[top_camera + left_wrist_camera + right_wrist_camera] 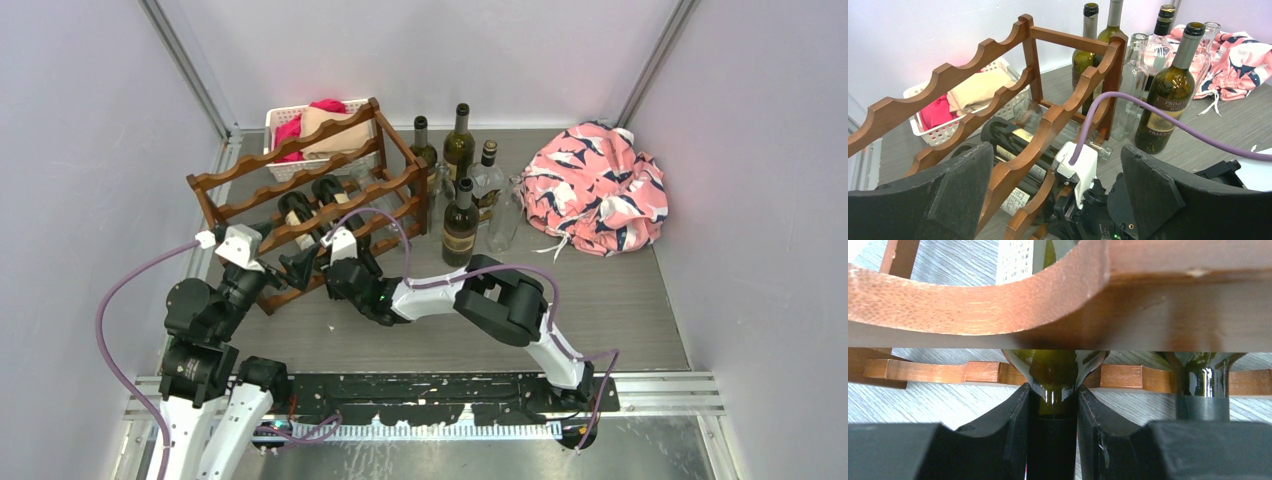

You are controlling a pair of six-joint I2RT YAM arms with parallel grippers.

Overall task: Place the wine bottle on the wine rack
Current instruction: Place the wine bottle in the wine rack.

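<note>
Fingers (1008, 437) of the right gripper (1053, 402) are clamped tight on the neck of the wine bottle (1053, 371). The bottle lies flat in a lower cradle of the wine rack (1068, 37), neck toward the arms and body running straight away from them. Letting go, I judge, means backing out along that axis, beneath the scalloped rail (973, 310) just above. A second racked bottle (1202, 385) lies just beside. The left gripper (1055, 150) hangs near, wide open and empty. Upright bottles (460, 222) stand past the rack's end.
</note>
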